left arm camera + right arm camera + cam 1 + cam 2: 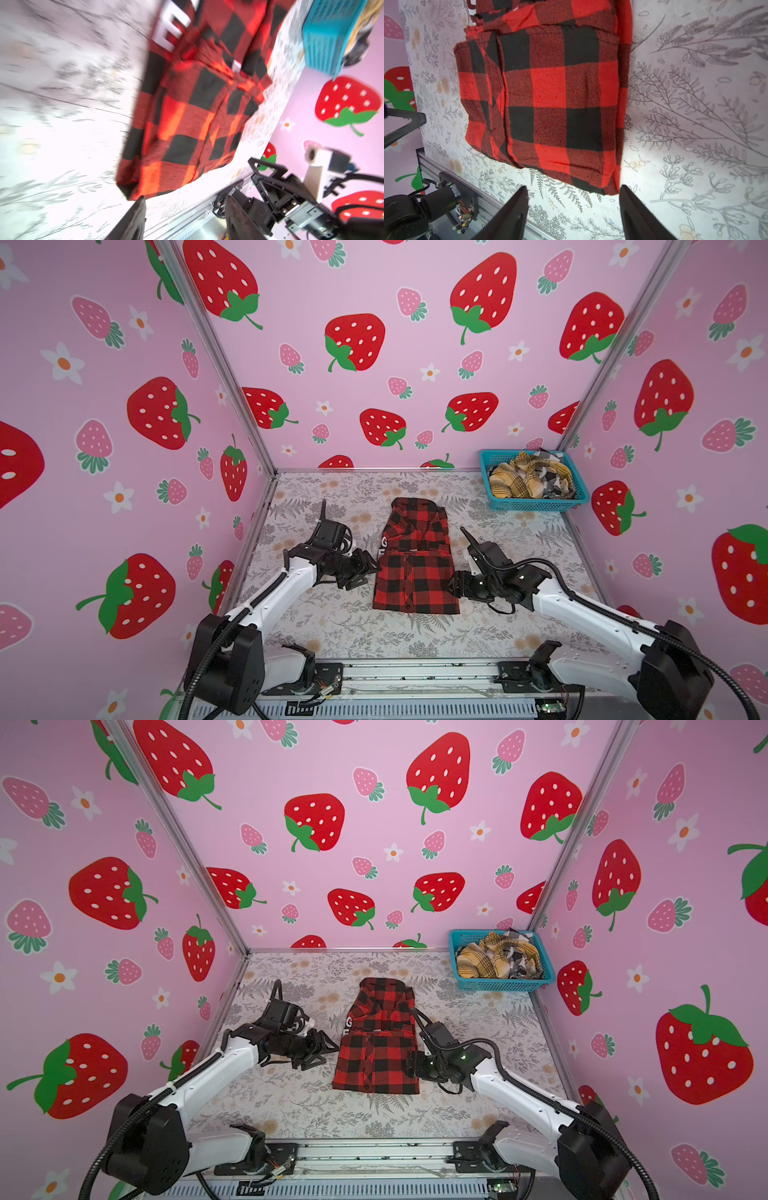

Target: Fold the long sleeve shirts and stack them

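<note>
Left claw (186,199) and right claw (573,187) gape; basket (536,504) holds crumpled plaid shirts (525,480).

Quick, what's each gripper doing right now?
Left gripper: open, holding nothing.
Right gripper: open, holding nothing.

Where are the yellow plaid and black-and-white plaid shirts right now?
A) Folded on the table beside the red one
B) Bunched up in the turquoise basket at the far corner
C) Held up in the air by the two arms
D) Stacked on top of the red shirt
B: the yellow plaid shirt and the black-and-white plaid shirt lie crumpled inside the turquoise basket; only the red-and-black shirt lies on the table.
</note>
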